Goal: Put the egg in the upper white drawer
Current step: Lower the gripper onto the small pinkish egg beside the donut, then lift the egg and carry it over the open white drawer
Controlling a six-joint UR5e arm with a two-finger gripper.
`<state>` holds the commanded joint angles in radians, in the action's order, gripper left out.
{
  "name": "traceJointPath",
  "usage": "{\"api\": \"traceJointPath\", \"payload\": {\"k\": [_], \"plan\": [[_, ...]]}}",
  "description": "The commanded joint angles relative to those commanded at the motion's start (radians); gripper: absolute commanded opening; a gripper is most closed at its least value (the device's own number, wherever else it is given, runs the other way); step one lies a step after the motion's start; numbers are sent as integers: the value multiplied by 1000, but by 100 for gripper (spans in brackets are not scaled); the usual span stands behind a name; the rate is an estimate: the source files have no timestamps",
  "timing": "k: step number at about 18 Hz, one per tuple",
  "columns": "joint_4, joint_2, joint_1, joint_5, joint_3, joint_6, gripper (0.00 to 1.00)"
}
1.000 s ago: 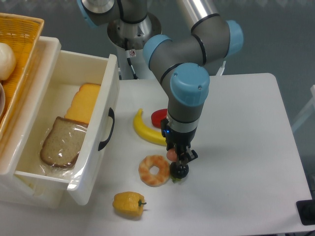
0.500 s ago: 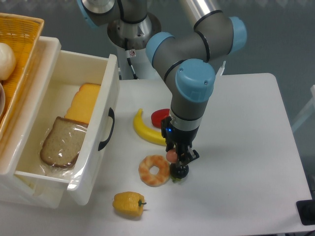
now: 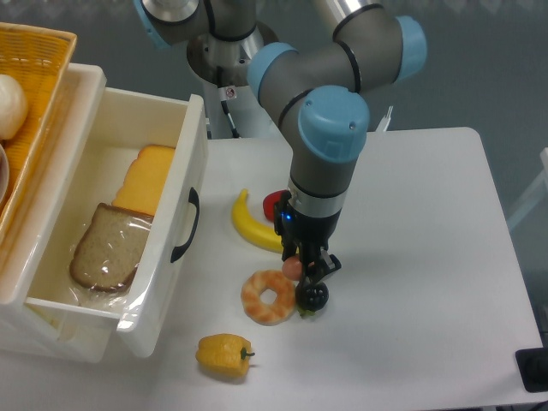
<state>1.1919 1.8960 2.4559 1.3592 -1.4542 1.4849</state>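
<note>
The small pinkish-brown egg [image 3: 294, 267] is between my gripper's fingers, well above the table, where the orange-white doughnut [image 3: 269, 297] and the black ball [image 3: 312, 296] lie. My gripper [image 3: 301, 267] points down and is shut on the egg. The upper white drawer [image 3: 174, 171] stands open at the left, with its black handle [image 3: 186, 225] facing the table. It holds a slice of bread [image 3: 107, 247] and a piece of cheese [image 3: 145, 178].
A banana [image 3: 253, 227] and a red thing [image 3: 276, 205] lie behind the gripper. A yellow pepper [image 3: 224, 354] lies near the front edge. An orange wicker basket [image 3: 34, 68] with a white round thing [image 3: 10, 105] stands at the far left above the drawer.
The arm has shifted slightly left and up, and the gripper with the egg has risen a little further off the table. Nothing else has moved.
</note>
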Motion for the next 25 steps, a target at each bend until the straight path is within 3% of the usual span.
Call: {"api": "traceJointPath", "payload": {"k": [6,14,20,25], "plan": [[5,-51,0,-101,-11,-5,45],[54,-170,-3,-190,-12,-81,45],[91,-247,-58,-192,-34,-87,45],[95,-258,-118,-189,-34,-91,45]]}}
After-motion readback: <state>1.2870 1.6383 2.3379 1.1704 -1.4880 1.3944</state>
